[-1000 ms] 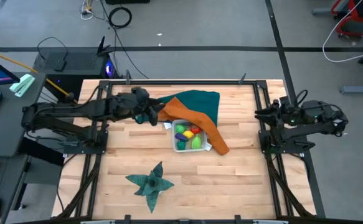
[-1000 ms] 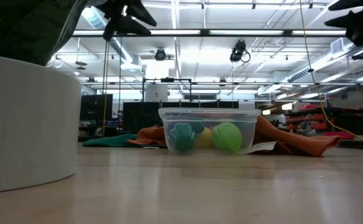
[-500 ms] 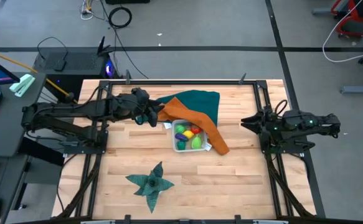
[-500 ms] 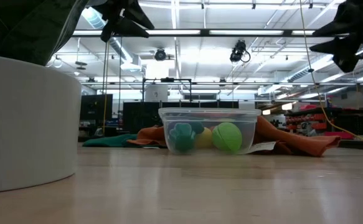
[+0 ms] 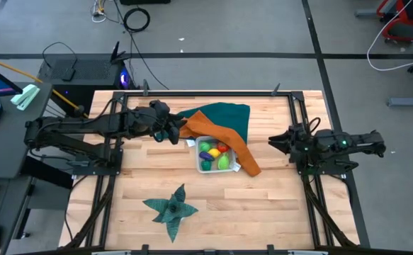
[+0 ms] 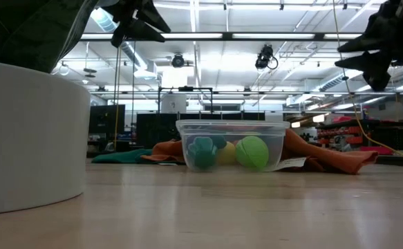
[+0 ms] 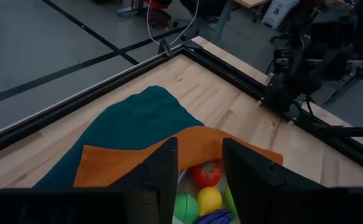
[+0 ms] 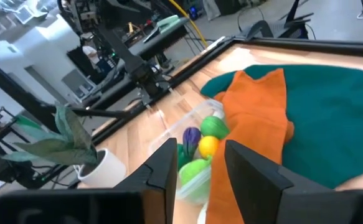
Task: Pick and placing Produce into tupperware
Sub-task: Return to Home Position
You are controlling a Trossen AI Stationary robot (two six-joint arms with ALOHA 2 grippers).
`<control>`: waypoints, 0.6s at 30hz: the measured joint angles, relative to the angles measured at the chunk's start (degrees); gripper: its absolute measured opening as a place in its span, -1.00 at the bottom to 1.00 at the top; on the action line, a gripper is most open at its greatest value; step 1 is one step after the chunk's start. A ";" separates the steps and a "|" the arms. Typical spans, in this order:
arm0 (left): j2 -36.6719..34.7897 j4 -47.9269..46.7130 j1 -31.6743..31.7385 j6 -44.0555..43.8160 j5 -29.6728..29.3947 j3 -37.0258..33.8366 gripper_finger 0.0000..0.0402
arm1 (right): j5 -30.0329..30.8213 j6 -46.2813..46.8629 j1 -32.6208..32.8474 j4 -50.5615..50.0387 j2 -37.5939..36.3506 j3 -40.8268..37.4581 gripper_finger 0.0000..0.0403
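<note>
Table, left tool raised near tupperware, right tool aloft

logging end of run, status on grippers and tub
Both open, empty: left gripper raised beside the tupperware, right gripper well off to its right. Visible produce all inside. Only the orange cloth touches its rim.

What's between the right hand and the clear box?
High view: the orange cloth lies against the tupperware, then bare table up to the right hand.
</note>
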 joint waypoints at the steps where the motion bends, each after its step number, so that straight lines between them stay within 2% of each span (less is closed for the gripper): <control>1: 0.00 0.00 0.00 -0.02 0.00 0.00 -0.34 | 0.00 0.04 -0.04 0.80 0.00 -0.85 -0.51; 9: 0.02 0.02 0.00 -0.44 0.00 0.00 -0.35 | -2.51 0.13 -2.20 11.25 0.00 -6.84 -0.56; 13: 0.04 0.01 0.00 -0.46 0.02 0.01 -0.37 | -6.37 0.23 -4.15 15.63 0.00 -8.89 -0.58; 18: 0.07 0.02 0.00 -0.63 0.00 0.02 -0.37 | -11.58 -0.09 -7.34 16.15 0.00 -8.98 -0.61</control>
